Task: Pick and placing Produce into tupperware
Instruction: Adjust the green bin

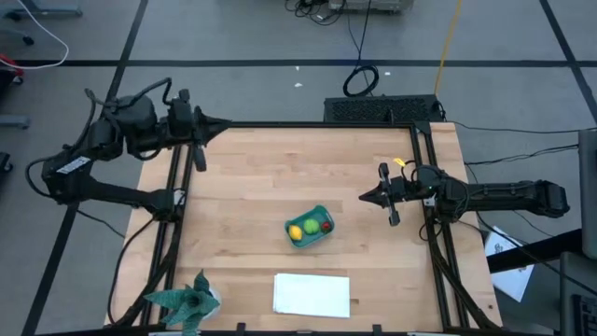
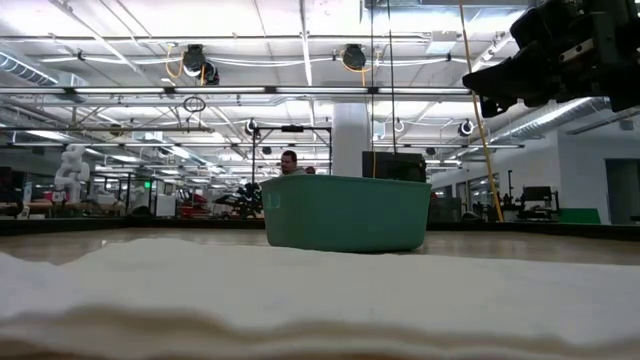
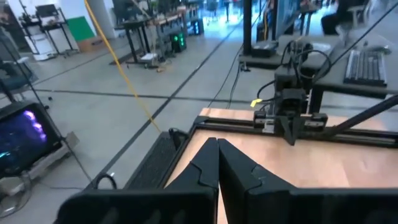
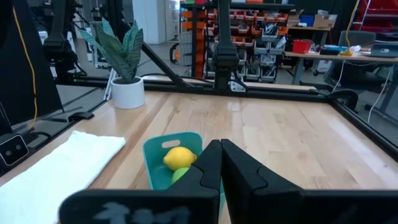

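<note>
All three pieces of produce sit inside the tupperware [image 1: 310, 228], which stands on the table [image 1: 252, 177] a little toward 5 o'clock from its middle in the high view. The yellow lemon [image 1: 296, 232] lies at the tub's 8 o'clock end, the round green fruit [image 1: 310, 226] in the middle and the tiny red one [image 1: 326, 225] at its 3 o'clock end. No fruit shows loose on the wood, so the job looks finished, with nothing left to carry.

The right pincer [image 1: 364, 197] hangs over the table at about 3 o'clock, apart from the tub, its tip toward the middle. Its fingers [image 4: 239, 168] are pressed flat together with nothing between them. The left pincer [image 1: 227, 124] is drawn back to the table's 11 o'clock corner, well apart from the tub, its fingers [image 3: 205, 165] likewise closed tight and empty.

A white sheet [image 1: 312, 294] lies at 6 o'clock, just beyond the tub, and a teal leafy plant [image 1: 189, 301] stands at the 7 o'clock corner. Neither pincer touches them.
</note>
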